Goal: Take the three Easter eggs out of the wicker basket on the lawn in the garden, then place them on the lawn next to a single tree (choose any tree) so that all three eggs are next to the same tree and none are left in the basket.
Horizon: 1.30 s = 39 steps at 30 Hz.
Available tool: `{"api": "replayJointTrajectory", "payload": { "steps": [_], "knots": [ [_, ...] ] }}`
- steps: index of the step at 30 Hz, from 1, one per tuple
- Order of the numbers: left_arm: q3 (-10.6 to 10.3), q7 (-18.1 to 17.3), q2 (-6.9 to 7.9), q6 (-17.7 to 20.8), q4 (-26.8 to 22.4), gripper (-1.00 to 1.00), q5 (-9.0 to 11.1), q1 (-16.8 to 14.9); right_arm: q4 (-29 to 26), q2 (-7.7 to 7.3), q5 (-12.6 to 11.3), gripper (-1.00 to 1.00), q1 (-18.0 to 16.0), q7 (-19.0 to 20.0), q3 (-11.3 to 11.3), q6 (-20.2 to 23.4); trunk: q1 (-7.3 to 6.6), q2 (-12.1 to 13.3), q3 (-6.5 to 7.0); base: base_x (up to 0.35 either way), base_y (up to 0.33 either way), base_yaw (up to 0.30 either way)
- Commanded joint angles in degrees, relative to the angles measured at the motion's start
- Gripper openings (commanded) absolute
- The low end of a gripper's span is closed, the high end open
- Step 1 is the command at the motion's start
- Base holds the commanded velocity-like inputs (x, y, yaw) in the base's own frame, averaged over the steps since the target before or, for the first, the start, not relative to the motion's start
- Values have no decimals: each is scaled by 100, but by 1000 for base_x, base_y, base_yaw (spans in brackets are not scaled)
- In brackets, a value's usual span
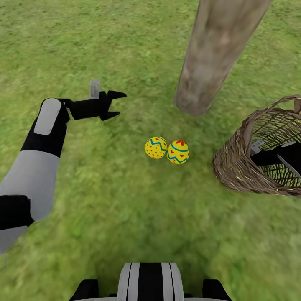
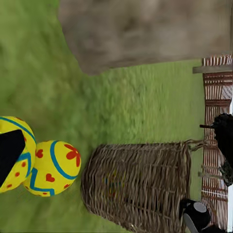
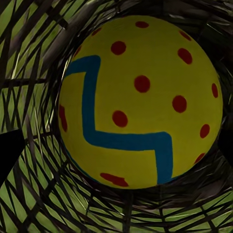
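The third egg (image 3: pixel 141 102) sat deep inside the wicker basket (image 1: pixel 238 163), between the right gripper's spread fingers. The basket stood upright on the lawn (image 1: pixel 125 217), mouth facing up. Two eggs (image 1: pixel 167 150) touched near the tree (image 1: pixel 209 62); the left gripper (image 1: pixel 113 104) hovered spread, empty

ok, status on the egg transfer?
Left gripper open, empty, over lawn. Right arm inside upright wicker basket, third egg close ahead; grip unclear. Two eggs down by tree.
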Motion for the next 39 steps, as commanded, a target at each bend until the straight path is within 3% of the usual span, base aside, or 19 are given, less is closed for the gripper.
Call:
{"api": "replayJointTrajectory", "payload": {
  "steps": [1,4,9,13,18,24,31,39],
  "knots": [
    [-14,125,118,5,330,100,132,-348,-10,-6,-58,100,-7,-15,36,47,-1,-1,-4,0,0,0],
    [-23,163,237,6,558,100,213,-589,-9,-5,-58,100,-7,-42,35,44,-1,-1,-4,0,0,0],
    [-68,176,330,5,582,100,723,-670,-16,-7,-72,100,-7,-434,27,31,-1,-1,-4,0,0,0],
    [-73,176,387,5,584,100,790,-676,-22,-7,-75,100,-7,-489,19,29,-1,-1,-4,0,0,0],
    [-86,177,596,12,600,100,863,-675,-20,-8,-75,100,-7,-499,13,28,-1,-1,-4,0,0,0],
    [-229,177,708,14,584,100,1187,-677,-23,-8,-75,100,-7,-501,11,29,-1,-1,-4,0,0,0],
    [-284,177,712,14,569,100,1262,-676,-23,-8,-75,100,-7,-509,17,20,-1,-1,-4,0,0,0],
    [-303,177,701,14,568,100,1267,-679,-17,-8,-75,100,-7,-798,25,-171,2,-3,-26,0,0,0]
  ]
}}
